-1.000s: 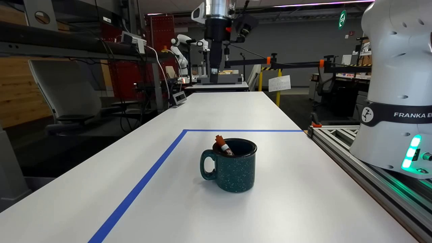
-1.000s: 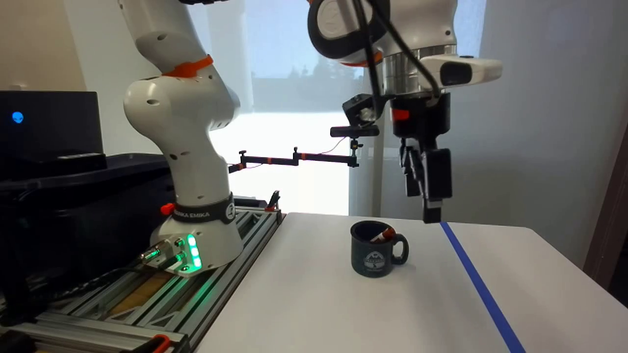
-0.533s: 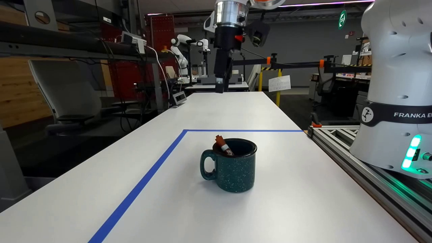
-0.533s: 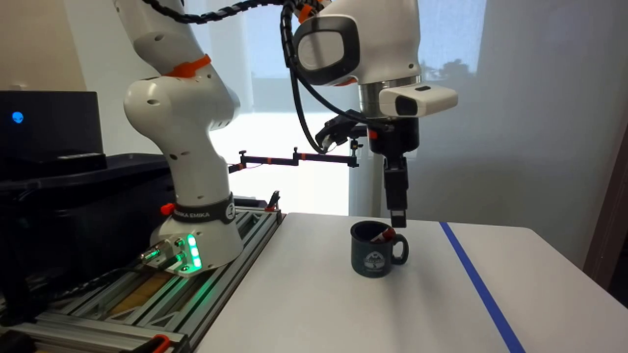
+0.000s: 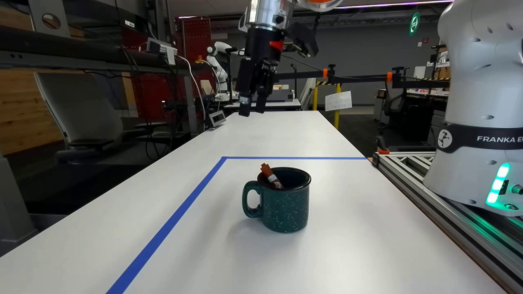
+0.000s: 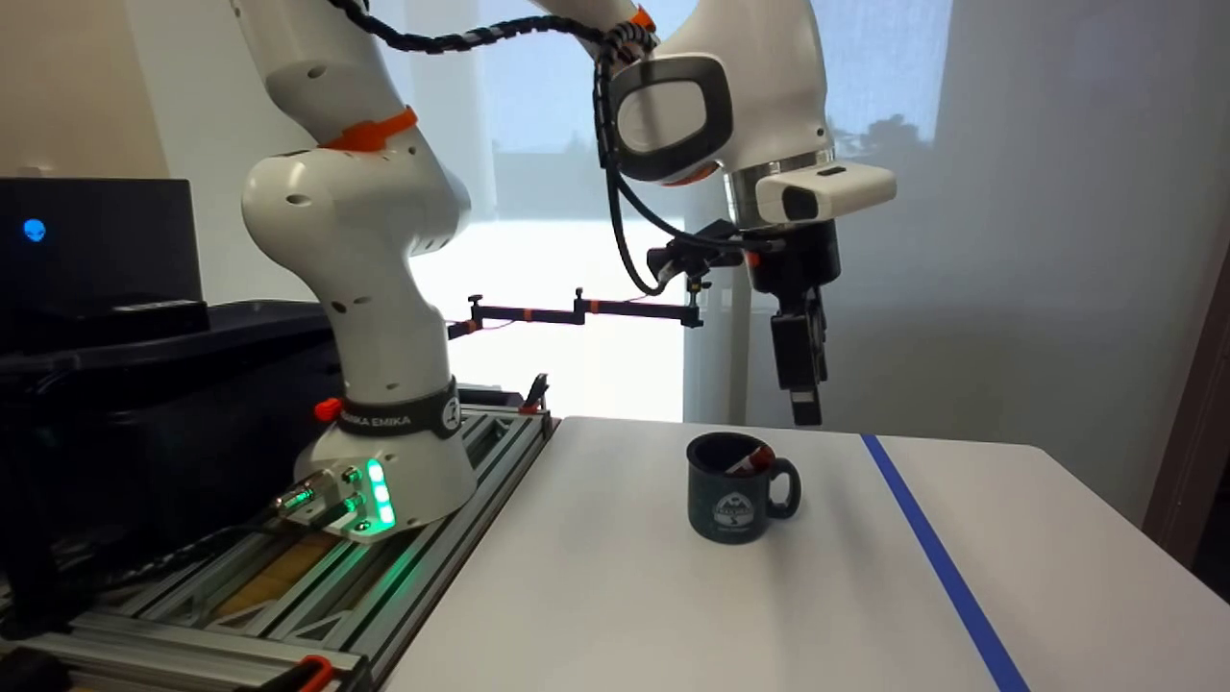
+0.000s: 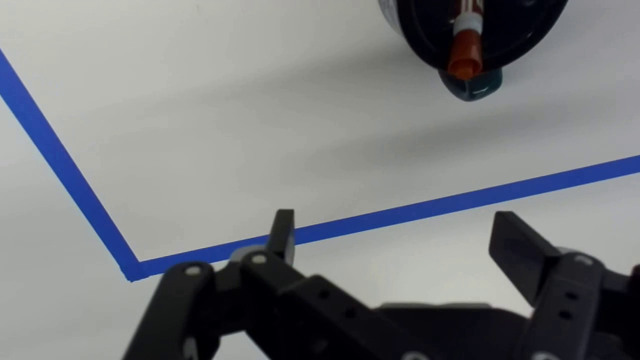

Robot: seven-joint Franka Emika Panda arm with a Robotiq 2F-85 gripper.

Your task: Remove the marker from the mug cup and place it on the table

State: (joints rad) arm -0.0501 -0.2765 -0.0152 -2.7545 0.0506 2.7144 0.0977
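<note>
The teal-green mug cup (image 5: pixel 285 210) stands upright on the white table (image 5: pixel 347 245); it also shows in an exterior view (image 6: pixel 727 505). The marker (image 5: pixel 269 174) leans inside it, its orange-red end sticking out over the rim on the handle side; its lower part is hidden in the mug. The marker also shows in an exterior view (image 6: pixel 754 460) and at the top of the wrist view (image 7: pixel 466 47). My gripper (image 7: pixel 392 225) is open and empty. It hangs tilted above the table, higher than the mug and off to its handle side (image 6: pixel 807 408), apart from mug and marker.
A blue tape line (image 5: pixel 169 222) runs along the table past the handle side and turns a corner. The robot base (image 5: pixel 474 175) stands on a metal-railed bench (image 6: pixel 423 586) beside the table. A small grey box (image 5: pixel 217 118) sits at the table's far edge.
My gripper has come lower and has turned and tilted. In an exterior view it swung towards the mug, then back a little to the right. Mug and marker have not moved.
</note>
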